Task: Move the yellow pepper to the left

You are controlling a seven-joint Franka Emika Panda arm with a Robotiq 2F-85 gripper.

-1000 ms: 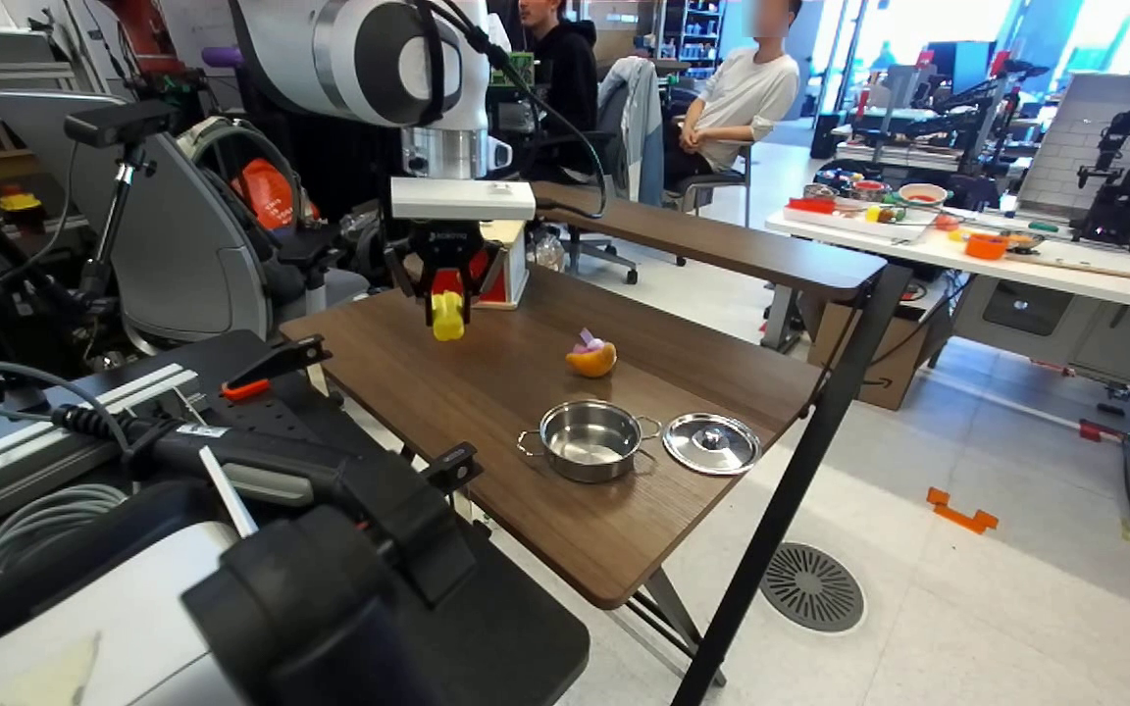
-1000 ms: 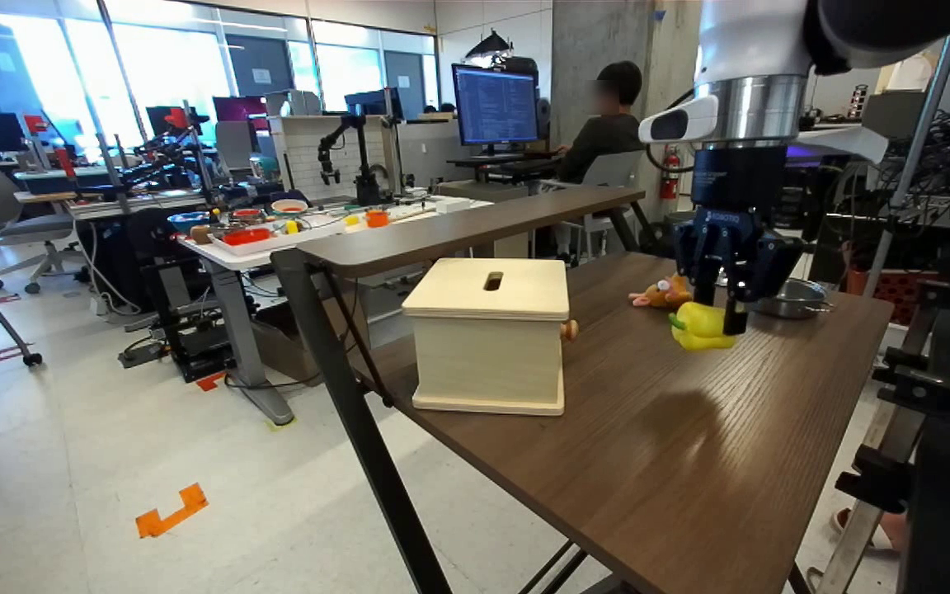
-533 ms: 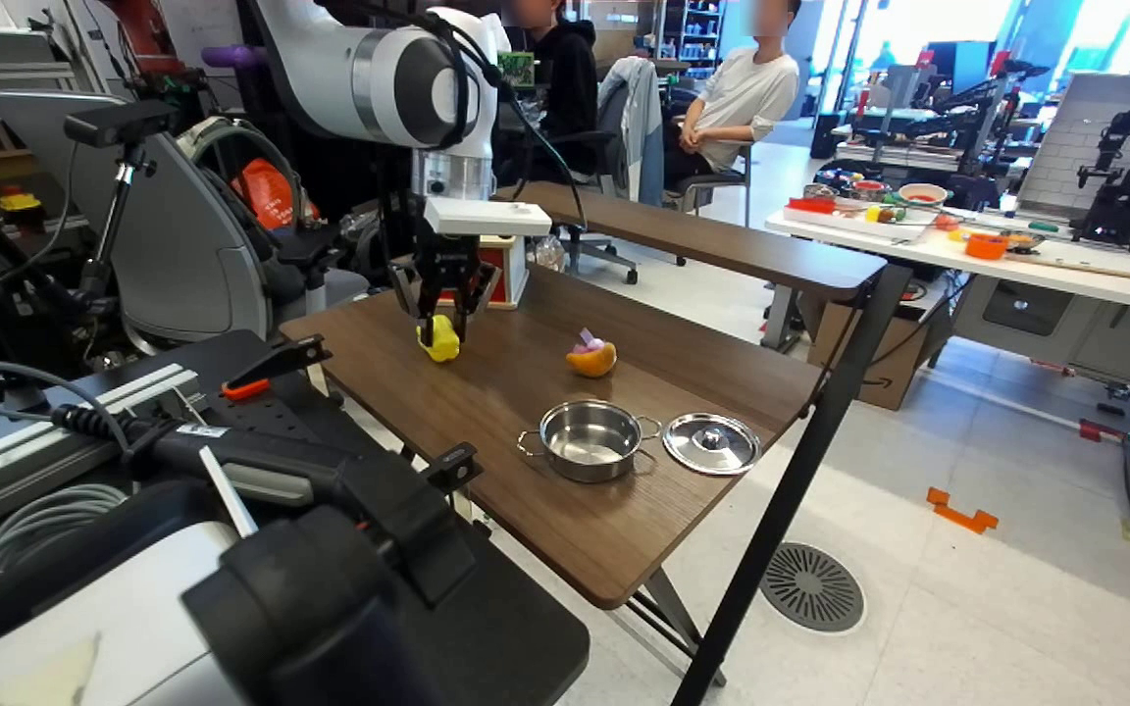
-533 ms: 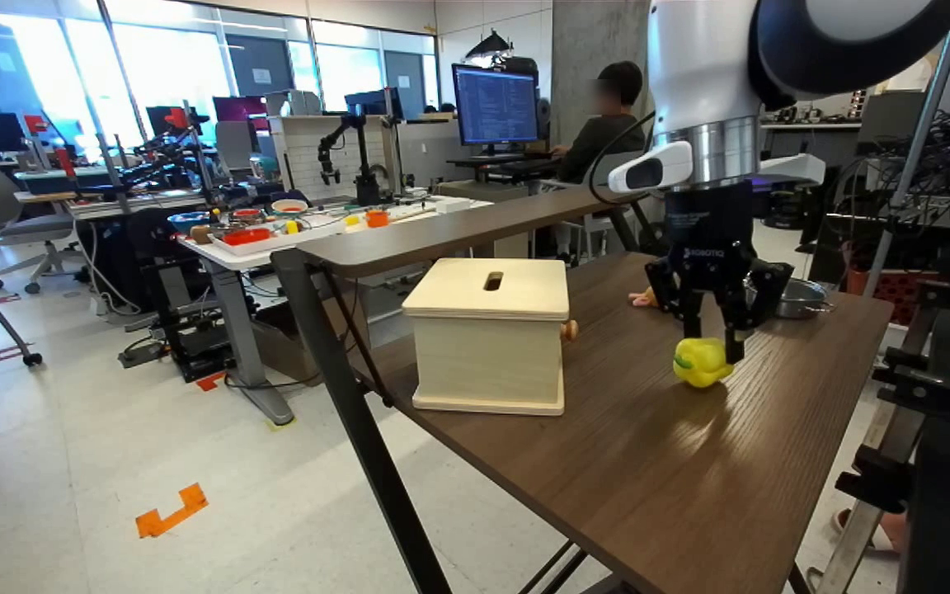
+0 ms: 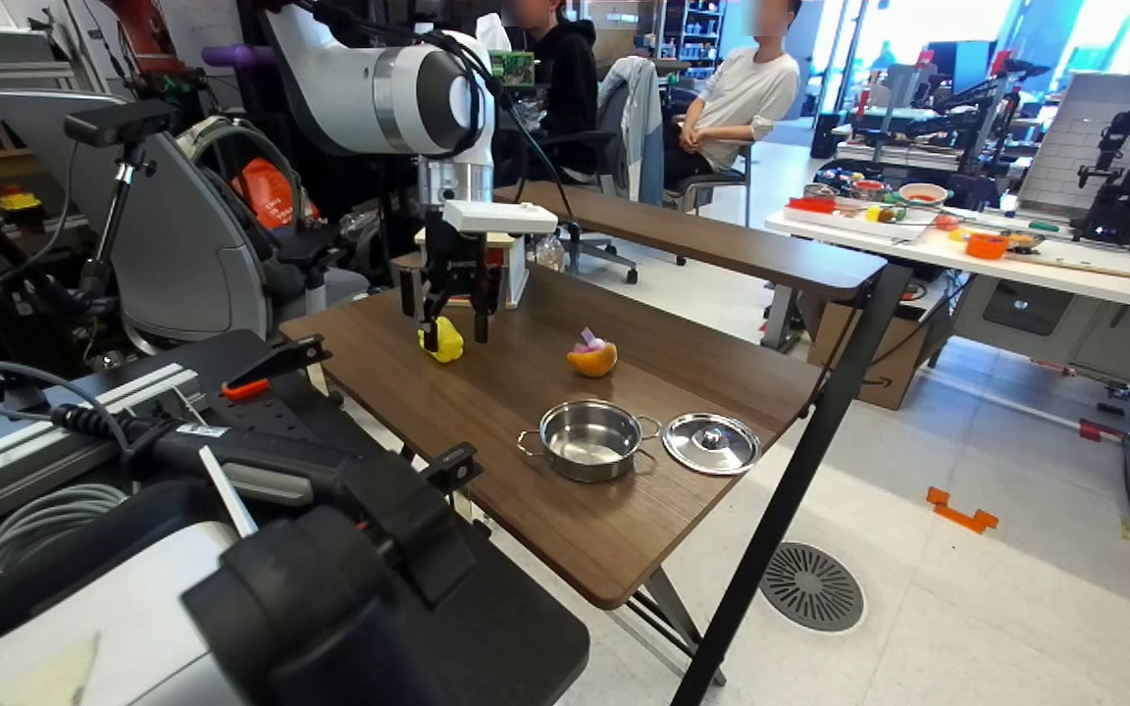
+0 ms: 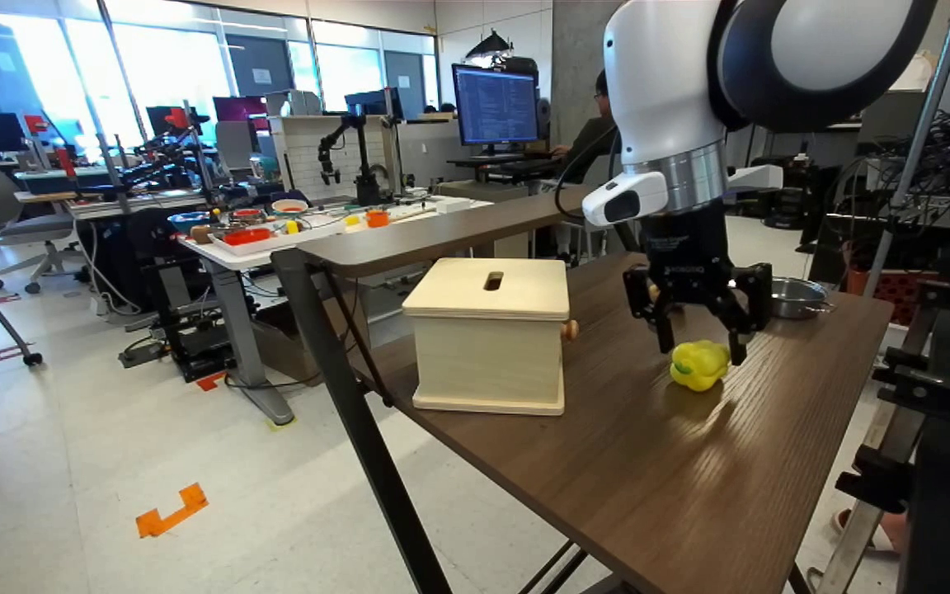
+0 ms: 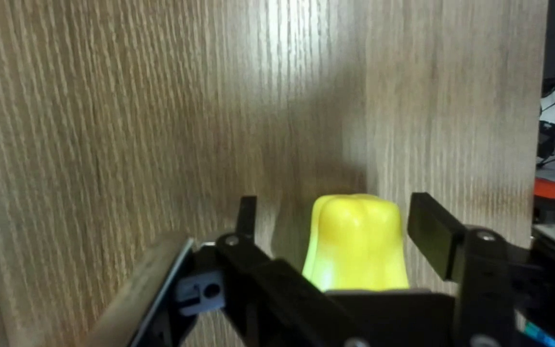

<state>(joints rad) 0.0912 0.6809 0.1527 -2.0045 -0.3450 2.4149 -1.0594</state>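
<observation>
The yellow pepper (image 6: 699,365) rests on the brown table (image 6: 648,462); in an exterior view, the pepper (image 5: 448,340) is partly covered by a dark finger (image 5: 431,338). Around it, low over the tabletop, my gripper (image 6: 702,351) stands open. The wrist view has the pepper (image 7: 359,241) between the spread fingertips of the gripper (image 7: 334,212), with bare wood showing on both sides of it. It lies closer to the right-hand finger (image 7: 434,236) there, and its lower end is hidden by the gripper body.
A pale wooden box (image 6: 487,346) stands at the table edge beside the pepper. Further along are an orange toy with a purple part (image 5: 591,360), a metal pot (image 5: 592,441) and its lid (image 5: 712,444). A raised shelf (image 5: 693,240) runs along one side.
The gripper came down with the pepper from above the table to its surface. In the last half second its fingers spread apart and let the pepper go.
</observation>
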